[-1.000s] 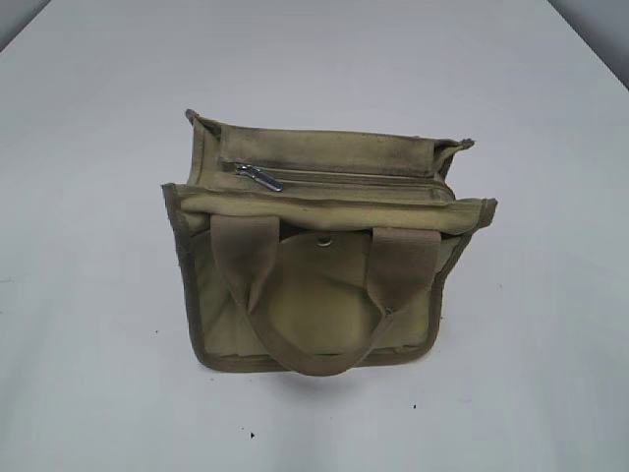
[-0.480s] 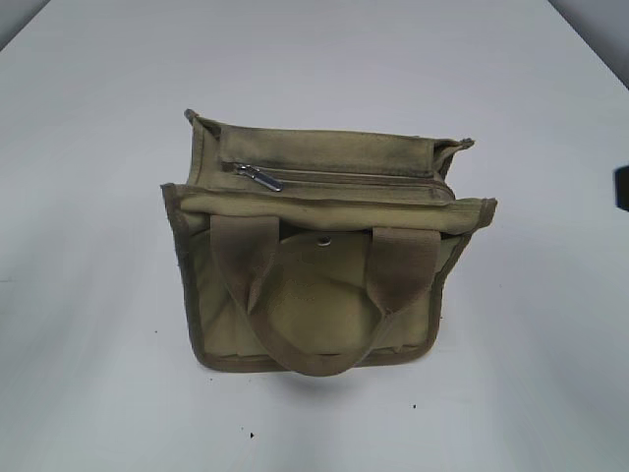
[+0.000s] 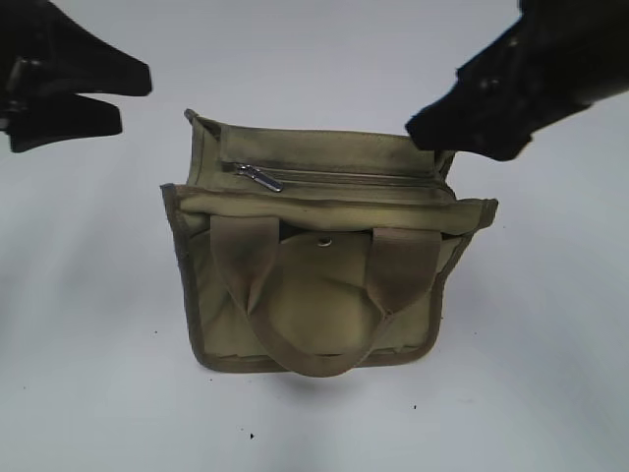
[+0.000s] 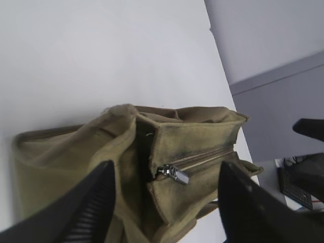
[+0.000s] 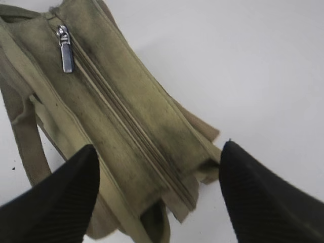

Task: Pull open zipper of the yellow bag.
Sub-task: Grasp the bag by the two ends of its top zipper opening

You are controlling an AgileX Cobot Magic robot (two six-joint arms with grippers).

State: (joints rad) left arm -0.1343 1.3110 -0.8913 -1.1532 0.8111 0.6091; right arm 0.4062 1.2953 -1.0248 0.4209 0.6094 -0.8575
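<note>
On the white table point(image 3: 88, 344) the yellow bag point(image 3: 324, 295) stands upright at the middle, its zipper point(image 3: 344, 178) closed along the top with the silver pull tab point(image 3: 258, 177) at the bag's left end, so nothing inside shows. Left gripper point(image 3: 118, 96) hangs just left of the bag, jaws apart and empty. Right gripper point(image 3: 432, 128) hovers over the bag's right end, jaws spread wide, holding nothing.

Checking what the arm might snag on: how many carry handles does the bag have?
2 show. One handle loops down the bag's front face; the second handle hangs off its far side, seen only in the right wrist view.
</note>
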